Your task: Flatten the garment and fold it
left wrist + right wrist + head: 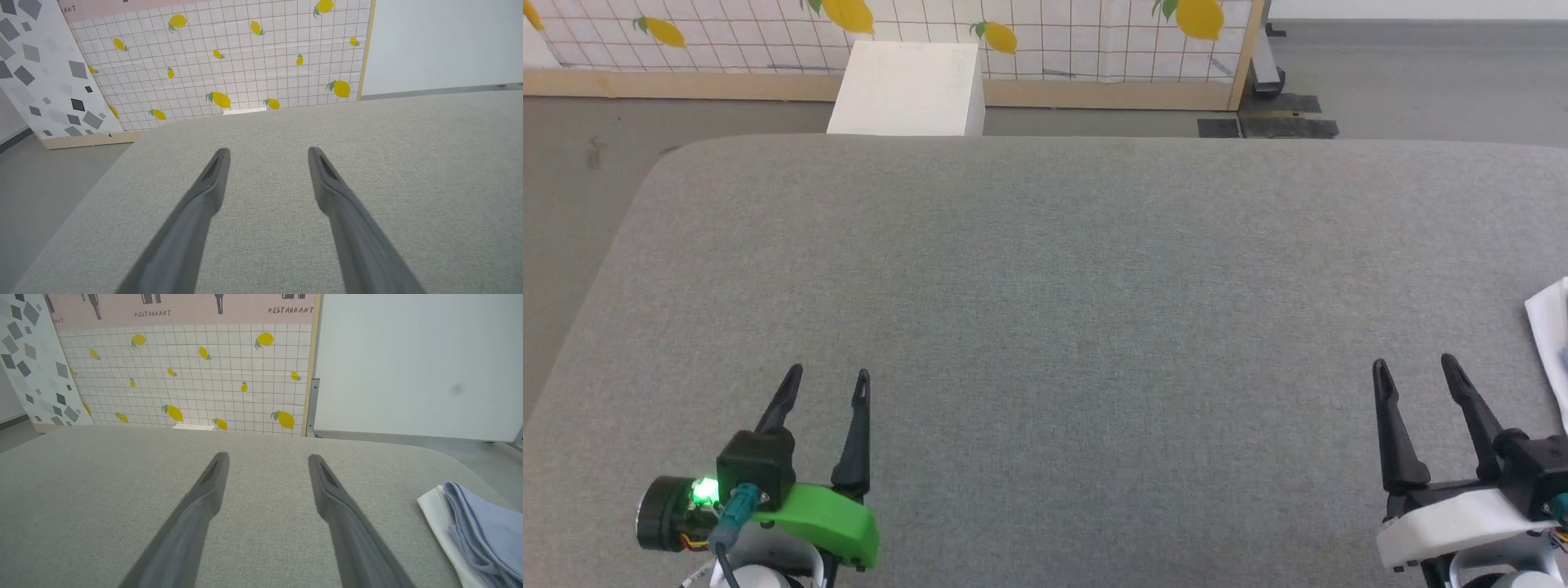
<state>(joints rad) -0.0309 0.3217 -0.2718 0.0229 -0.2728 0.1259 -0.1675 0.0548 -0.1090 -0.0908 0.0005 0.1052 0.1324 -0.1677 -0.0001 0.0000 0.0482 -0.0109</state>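
Tabletop: woven cloth, matt, finely rough. T-shirt: soft matt knit. Screen frame: bare pale wood.

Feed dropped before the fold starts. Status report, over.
Left end effector open, empty, above table. Right end effector open, empty. Garment bunched at table's right edge, untouched. Nothing between it and right end effector.

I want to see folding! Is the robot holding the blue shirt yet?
No, the blue shirt lies on the table beside the open, empty right gripper.
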